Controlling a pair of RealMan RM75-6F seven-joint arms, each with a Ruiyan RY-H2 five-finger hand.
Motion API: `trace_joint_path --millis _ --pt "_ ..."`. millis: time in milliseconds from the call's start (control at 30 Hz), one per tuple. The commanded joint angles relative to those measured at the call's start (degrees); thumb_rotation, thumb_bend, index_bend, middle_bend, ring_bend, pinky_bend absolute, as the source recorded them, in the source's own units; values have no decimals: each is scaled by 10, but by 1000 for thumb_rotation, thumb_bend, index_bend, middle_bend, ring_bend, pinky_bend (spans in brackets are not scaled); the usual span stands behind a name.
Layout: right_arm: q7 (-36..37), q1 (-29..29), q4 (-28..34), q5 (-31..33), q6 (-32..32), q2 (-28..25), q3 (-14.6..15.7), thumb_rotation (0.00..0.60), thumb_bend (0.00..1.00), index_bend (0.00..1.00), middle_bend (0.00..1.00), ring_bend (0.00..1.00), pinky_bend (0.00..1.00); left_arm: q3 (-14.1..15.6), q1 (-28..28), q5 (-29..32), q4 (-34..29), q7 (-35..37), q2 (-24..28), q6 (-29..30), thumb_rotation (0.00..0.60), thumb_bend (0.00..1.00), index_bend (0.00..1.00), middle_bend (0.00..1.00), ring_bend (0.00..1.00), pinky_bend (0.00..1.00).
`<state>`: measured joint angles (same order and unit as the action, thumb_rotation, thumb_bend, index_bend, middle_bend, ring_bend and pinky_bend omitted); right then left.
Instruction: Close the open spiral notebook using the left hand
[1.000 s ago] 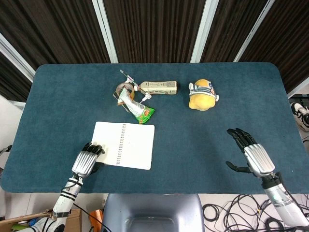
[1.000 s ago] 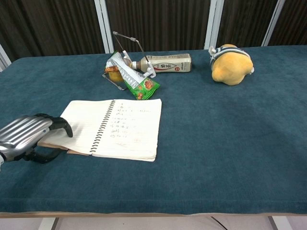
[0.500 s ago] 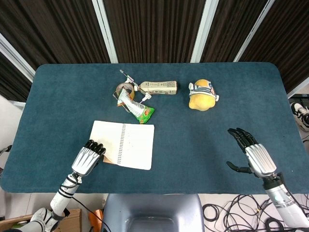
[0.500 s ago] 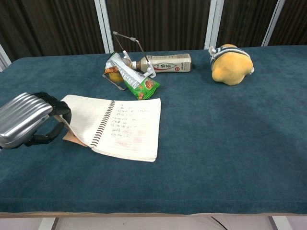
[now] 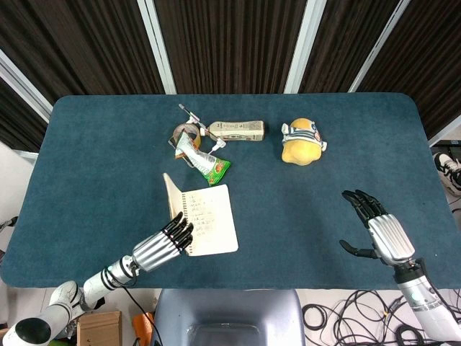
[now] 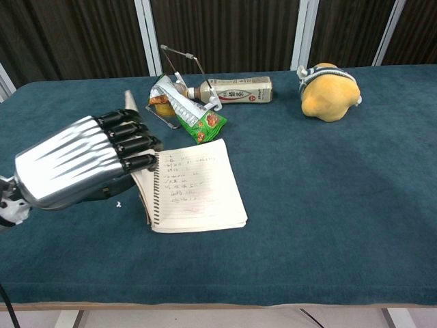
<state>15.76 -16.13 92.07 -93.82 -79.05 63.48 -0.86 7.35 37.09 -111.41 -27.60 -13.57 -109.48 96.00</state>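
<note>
Closing the cover, mid-swing. The white, lined spiral-bound notebook [image 5: 209, 228] lies on the dark blue cloth-covered table [image 5: 101, 137], near the front edge and left of centre. A second ago both of its halves lay flat, with the silver-and-black left hand [image 5: 164, 245] at the outer edge of the left half; half a second ago that edge was just lifted. Now the left half, tan cover outward, stands nearly upright along the wire spine [image 6: 154, 195], and the whole notebook has turned and shifted a little to the right. The left hand has moved in behind the raised half, fingers [image 6: 130, 145] extended and close together, gripping it between fingers and thumb. The written right-hand page is still exposed, so the task is judged roughly half done: the raised half has only to fall over the spine.

The right hand [image 5: 380, 229] hovers empty, fingers spread, well apart at the table's right, unchanged. Behind the notebook lie a green snack packet [image 5: 207, 164], a beige bottle on its side [image 5: 236, 130] and a yellow plush toy [image 5: 301, 147].
</note>
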Motion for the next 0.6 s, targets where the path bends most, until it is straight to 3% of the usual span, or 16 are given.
trace_joint_path --millis 33,167,367,467,600 --pt "0 0 1 0 0 -1 -1 600 158 59 74 20 115 -10 18 7 -6 -2 -13 -17 600 323 284 218 200 215" --pt "-1 -1 2 0 1 -1 -2 600 158 59 74 20 115 -31 31 31 -16 15 -36 -34 600 261 122 140 154 202" --pt "-1 0 3 -1 0 -2 -2 600 158 59 74 20 115 -75 27 99 -44 92 -86 -75 600 233 9 100 150 209" --pt "1 3 2 1 -2 -4 -2 600 159 59 74 20 115 -97 10 143 -95 164 -95 -97 600 230 0 118 167 216" --pt "1 4 1 2 -3 -5 -1 600 158 59 74 20 115 -100 5 154 -120 170 -87 -110 600 233 24 200 214 214"
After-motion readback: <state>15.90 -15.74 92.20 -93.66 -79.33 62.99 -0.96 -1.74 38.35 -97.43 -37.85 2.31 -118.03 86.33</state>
